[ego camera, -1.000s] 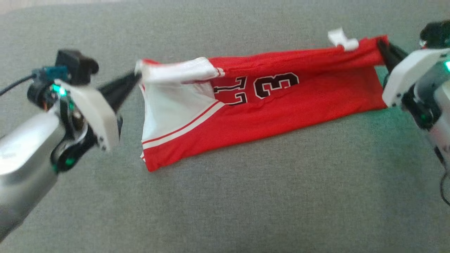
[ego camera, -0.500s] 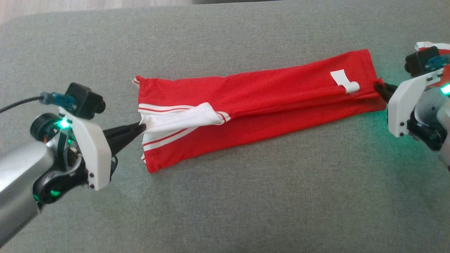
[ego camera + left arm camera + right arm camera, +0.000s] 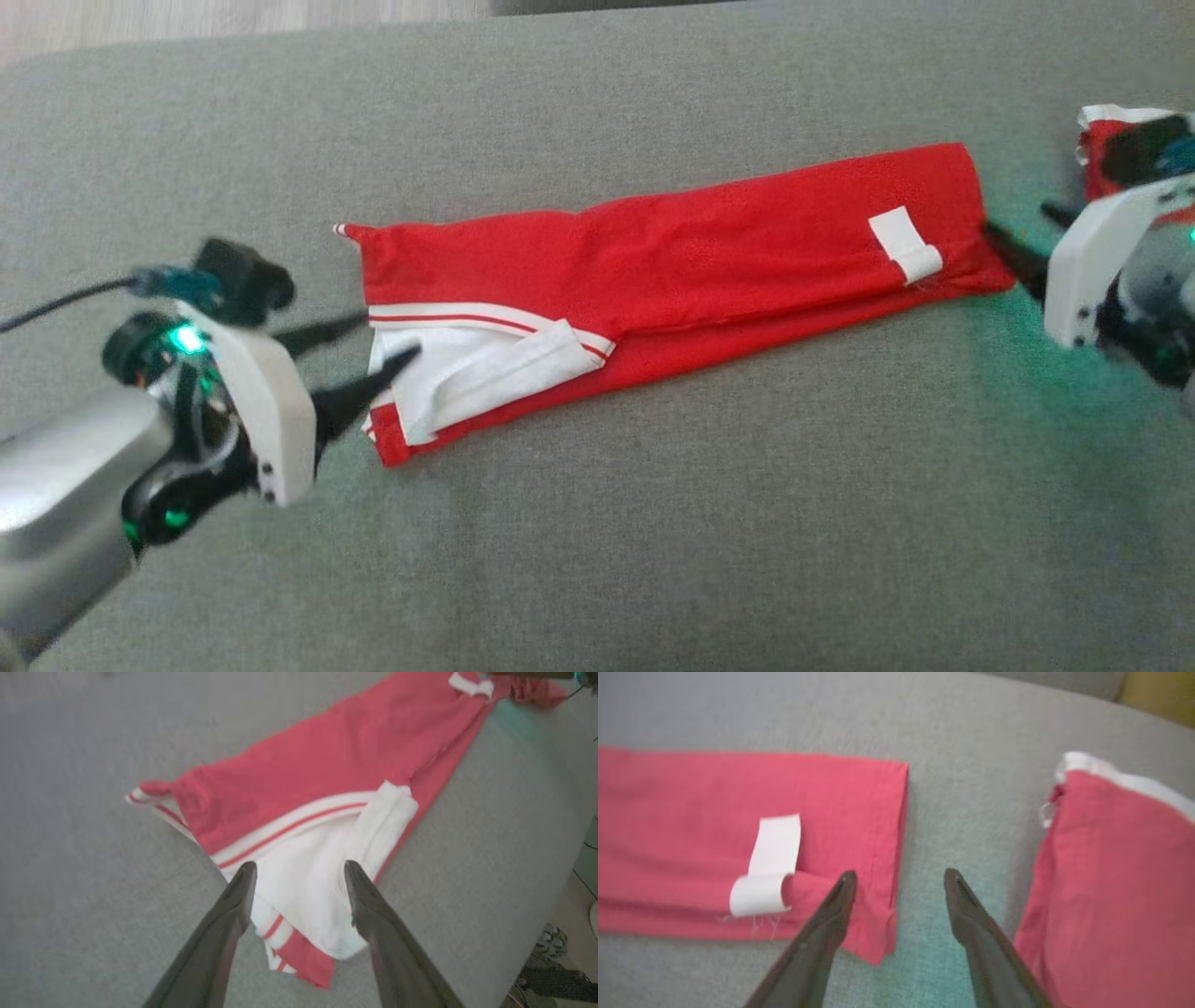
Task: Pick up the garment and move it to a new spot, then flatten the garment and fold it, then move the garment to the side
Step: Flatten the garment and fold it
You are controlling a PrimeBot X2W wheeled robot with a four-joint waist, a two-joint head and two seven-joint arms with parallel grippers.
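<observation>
Your left gripper (image 3: pixel 387 338) sits low on the left w/ fingers spread wide, pointing inward. Your right gripper (image 3: pixel 1016 219) is at the far right, fingers also apart, pointing inward.

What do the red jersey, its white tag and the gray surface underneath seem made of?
Red jersey: thin, smooth synthetic knit, probably polyester; it lies in soft folds with a slight sheen.
White tag: stiffer woven label, apparently; it holds a curl, with frayed threads at its end.
Gray surface: matte woven upholstery fabric, judging by its heathered fleck.
</observation>
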